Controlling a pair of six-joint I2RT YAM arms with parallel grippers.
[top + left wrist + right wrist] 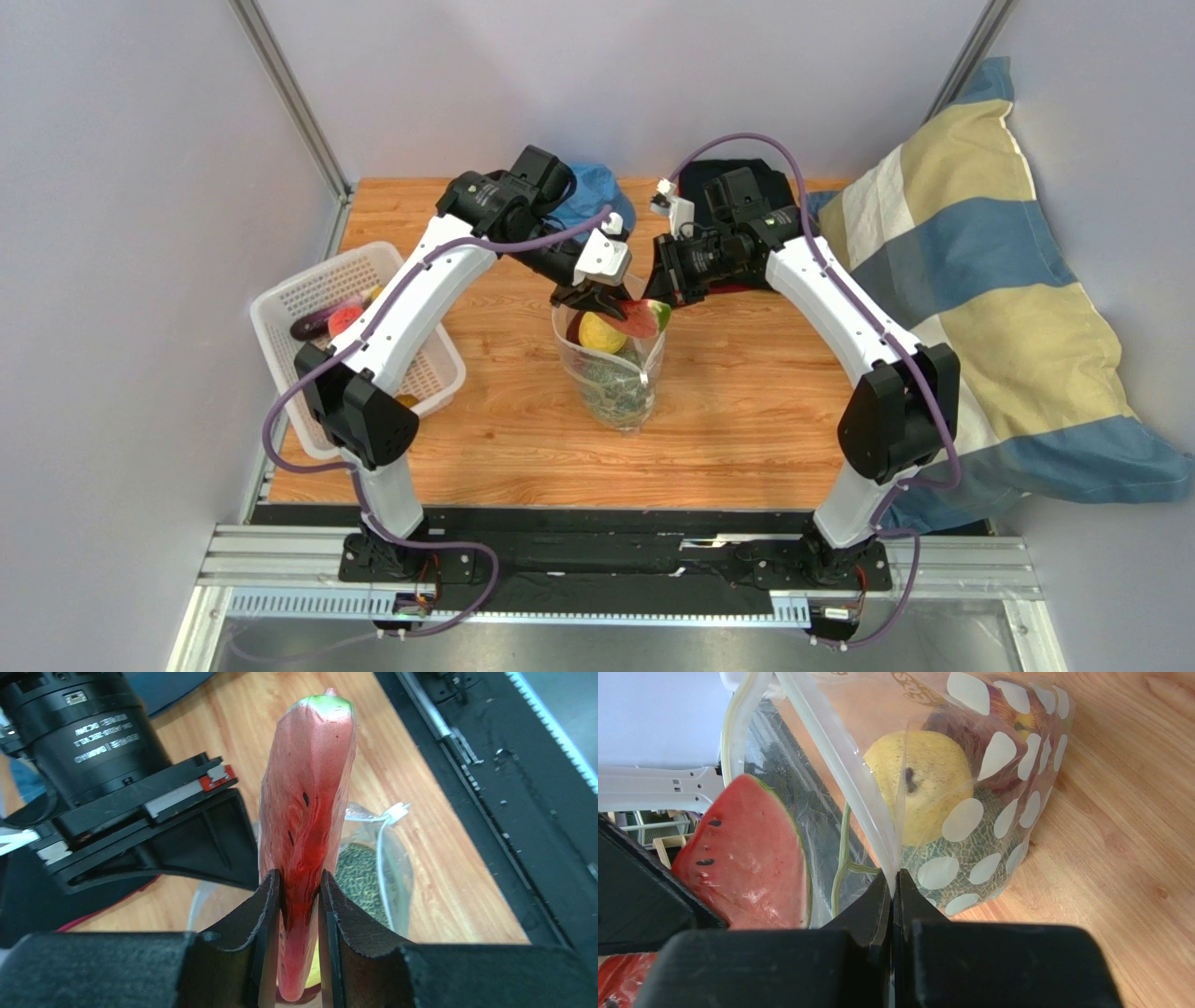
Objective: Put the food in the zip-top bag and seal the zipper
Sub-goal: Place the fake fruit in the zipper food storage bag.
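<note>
1. The left gripper [298,889] is clamped on the watermelon slice [309,798], pinching its 2 flat red faces near the lower end. The green rind tip points away from the wrist camera.
2. In the top view the slice is at the mouth of the zip-top bag [617,385], which sits near the middle of the tabletop [786,420]. The bag's open end faces up. I cannot tell whether the slice has passed the rim.
3. The right gripper [894,882] is pressed together on the bag's edge, pinching thin plastic right at the zipper [835,763]. The mouth gapes just beside it, with the slice close to that strip.
4. Inside the bag, a yellow fruit [927,784] rests on the netted green melon. A dark red fruit [962,728] lies behind them against the dotted wall.
5. A white mesh basket [302,301] stands at the left edge of the tabletop, holding a few more toy pieces. It is partly hidden by the left arm [407,301].
6. A blue hat [596,189] lies at the far edge, and a striped pillow [982,308] leans along the right side.
</note>
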